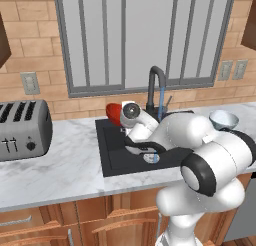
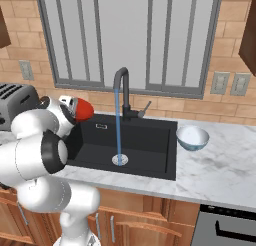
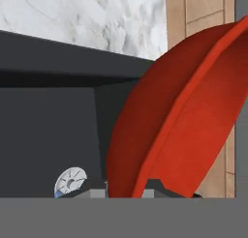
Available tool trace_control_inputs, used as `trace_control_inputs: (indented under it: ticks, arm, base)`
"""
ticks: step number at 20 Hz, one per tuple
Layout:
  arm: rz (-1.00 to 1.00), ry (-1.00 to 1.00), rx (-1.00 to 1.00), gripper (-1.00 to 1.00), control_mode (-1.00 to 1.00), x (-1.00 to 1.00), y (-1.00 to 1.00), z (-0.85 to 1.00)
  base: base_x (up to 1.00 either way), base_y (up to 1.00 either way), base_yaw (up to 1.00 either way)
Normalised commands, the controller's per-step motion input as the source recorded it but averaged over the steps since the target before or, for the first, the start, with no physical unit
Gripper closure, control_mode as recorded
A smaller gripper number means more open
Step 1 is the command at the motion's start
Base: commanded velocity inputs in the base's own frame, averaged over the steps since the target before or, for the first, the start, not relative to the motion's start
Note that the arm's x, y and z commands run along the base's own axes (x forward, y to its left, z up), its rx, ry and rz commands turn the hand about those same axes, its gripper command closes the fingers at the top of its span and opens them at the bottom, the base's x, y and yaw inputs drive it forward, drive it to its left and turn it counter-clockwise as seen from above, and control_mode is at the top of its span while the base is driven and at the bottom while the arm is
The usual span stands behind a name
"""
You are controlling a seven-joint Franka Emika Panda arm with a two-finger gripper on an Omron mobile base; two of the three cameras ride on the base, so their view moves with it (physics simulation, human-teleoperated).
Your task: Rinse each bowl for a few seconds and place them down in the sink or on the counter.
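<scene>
My gripper point(image 1: 121, 117) is shut on the rim of the glossy red bowl point(image 1: 113, 113), holding it tilted on edge above the back left corner of the black sink point(image 1: 112, 157). In the hand view the red bowl point(image 3: 184, 121) stands close in front of the gripper point(image 3: 129, 189), with the silver drain point(image 3: 70, 180) below to the left. From the right base view the red bowl point(image 2: 83, 110) hangs left of the water stream point(image 2: 118, 125) that runs from the dark faucet point(image 2: 122, 87). The pale bowl point(image 2: 192, 138) sits upright on the counter point(image 2: 220, 170), right of the sink point(image 2: 145, 140).
A silver toaster point(image 1: 22, 130) stands on the counter point(image 1: 60, 165) left of the sink. The faucet point(image 1: 156, 85) rises behind the basin, under a window. Wall outlets sit at the back right. The pale bowl point(image 1: 223, 120) is well away from my arm's elbow.
</scene>
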Motion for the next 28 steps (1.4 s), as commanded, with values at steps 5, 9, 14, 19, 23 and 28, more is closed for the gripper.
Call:
trace_control_inputs:
  ticks: [5,9,14,19,23,28]
  arm:
    - [0.13,0.0,-0.05,1.0,-1.0,0.0,0.48,0.03]
    - [0.11,0.0,-0.01,1.0,-1.0,0.0,0.36,-0.03]
    - [0.12,0.03,-0.01,1.0,-1.0,0.0,0.2,0.0]
    - [0.12,0.02,-0.07,1.0,-1.0,0.0,0.22,-0.09]
    - [0.11,-0.03,-0.14,1.0,-1.0,-0.02,0.18,-0.13]
    - [0.1,-0.1,-0.17,1.0,-1.0,-0.03,0.17,-0.09]
  base:
    - [0.0,0.0,0.0]
    - [0.0,0.0,0.0]
    - [0.0,0.0,0.0]
    - [0.0,0.0,0.0]
    - [0.0,0.0,0.0]
    - [0.0,0.0,0.0]
